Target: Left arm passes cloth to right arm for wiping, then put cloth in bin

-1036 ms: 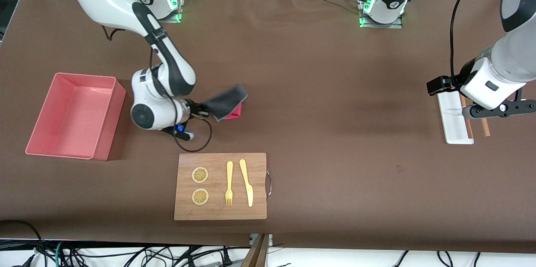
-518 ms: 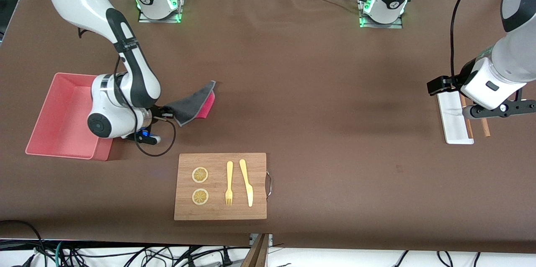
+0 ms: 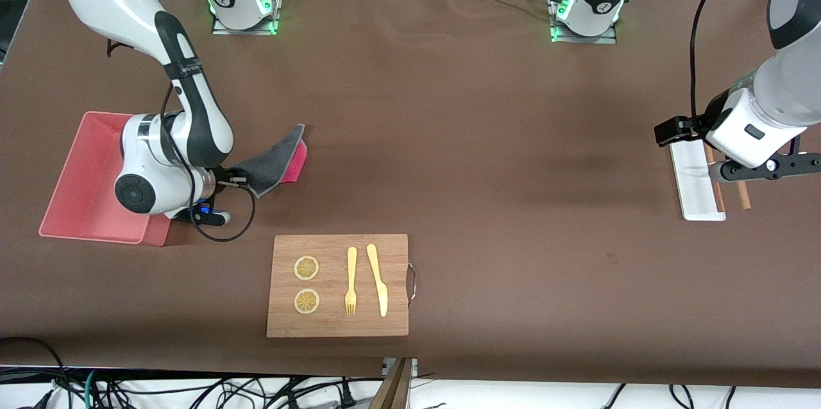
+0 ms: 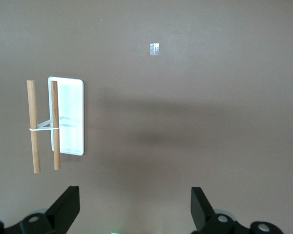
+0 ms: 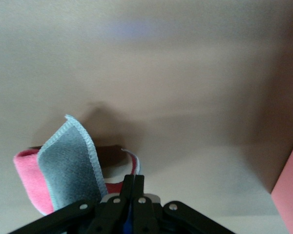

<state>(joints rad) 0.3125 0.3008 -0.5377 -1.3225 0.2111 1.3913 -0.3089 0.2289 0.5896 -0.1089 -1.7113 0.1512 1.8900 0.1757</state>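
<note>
Right hand point(image 3: 226, 179) is pinching the cloth point(image 3: 272, 162) by one corner, so it's trailing over the surface beside the bin point(image 3: 77, 194), still wiping. Left hand point(image 4: 134, 214) is waiting spread wide over the white tray point(image 4: 71, 117).

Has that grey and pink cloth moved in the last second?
Yes. The cloth, held in the right gripper, has travelled toward the pink bin, away from above the wooden board.

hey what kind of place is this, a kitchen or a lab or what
Most likely a robotics lab staged as a kitchen. Two robot arms are bolted to a brown table, loose cables trail along its edge, and a cutting board holds a fork, knife and lemon slices.
</note>
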